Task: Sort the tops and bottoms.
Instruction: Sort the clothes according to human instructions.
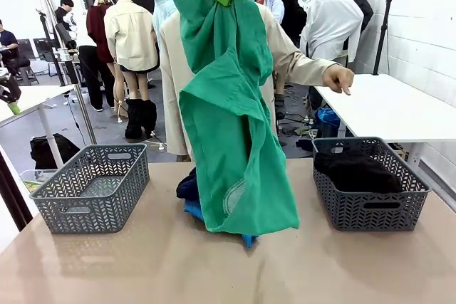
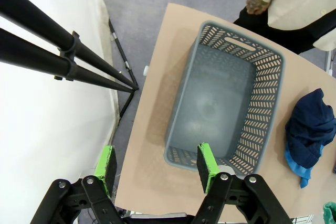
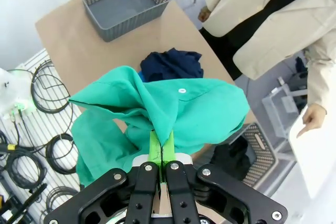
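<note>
Right claw [image 3: 161,148] clamped on soft, creased green garment [image 1: 235,140] hanging in long folds; left claw [image 2: 157,169] open above rectangular grey lattice-walled basket [image 2: 262,93] on bench [image 2: 152,129]

Tan worktop [image 1: 142,268]. Left basket [image 1: 78,215], grey, sits by the far left corner. Right basket [image 1: 370,211], same kind, sits by the far right corner. Navy garment [image 1: 188,186] lies bunched mid worktop near the far edge, with the blue garment [image 1: 194,210] touching it on the near side, partly under it.
</note>
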`<state>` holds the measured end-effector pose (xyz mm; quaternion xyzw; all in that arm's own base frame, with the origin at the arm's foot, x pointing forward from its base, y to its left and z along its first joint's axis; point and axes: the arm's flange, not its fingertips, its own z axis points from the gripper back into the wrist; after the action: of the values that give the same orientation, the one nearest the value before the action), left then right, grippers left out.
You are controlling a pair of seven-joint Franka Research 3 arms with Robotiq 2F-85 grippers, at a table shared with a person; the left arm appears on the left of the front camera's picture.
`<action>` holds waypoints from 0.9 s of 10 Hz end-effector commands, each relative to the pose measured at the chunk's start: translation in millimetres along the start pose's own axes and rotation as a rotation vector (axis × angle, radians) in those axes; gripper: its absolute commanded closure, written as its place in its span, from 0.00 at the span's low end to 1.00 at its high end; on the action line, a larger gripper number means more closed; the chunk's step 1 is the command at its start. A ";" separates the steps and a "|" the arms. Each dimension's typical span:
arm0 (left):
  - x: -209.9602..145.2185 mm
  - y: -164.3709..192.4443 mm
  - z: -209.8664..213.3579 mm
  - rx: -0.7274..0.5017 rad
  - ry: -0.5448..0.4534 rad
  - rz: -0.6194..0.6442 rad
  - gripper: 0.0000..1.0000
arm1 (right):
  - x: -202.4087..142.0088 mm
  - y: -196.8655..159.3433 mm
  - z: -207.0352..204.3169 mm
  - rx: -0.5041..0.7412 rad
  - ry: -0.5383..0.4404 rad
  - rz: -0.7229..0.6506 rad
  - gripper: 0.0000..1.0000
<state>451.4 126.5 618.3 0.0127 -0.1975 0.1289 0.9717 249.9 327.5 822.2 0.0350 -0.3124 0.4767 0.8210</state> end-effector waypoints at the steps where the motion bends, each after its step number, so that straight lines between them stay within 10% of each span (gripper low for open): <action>1: 1.2 1.0 1.5 -0.008 0.008 0.006 0.21 | -5.3 -1.2 0.3 0.006 -0.002 0.016 1.00; 9: 1.2 1.0 1.5 -0.008 0.008 0.006 0.21 | -5.3 -1.2 0.3 0.006 -0.002 0.016 1.00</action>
<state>451.4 126.5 618.3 0.0127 -0.1975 0.1289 0.9717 249.9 327.5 822.2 0.0350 -0.3124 0.4767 0.8209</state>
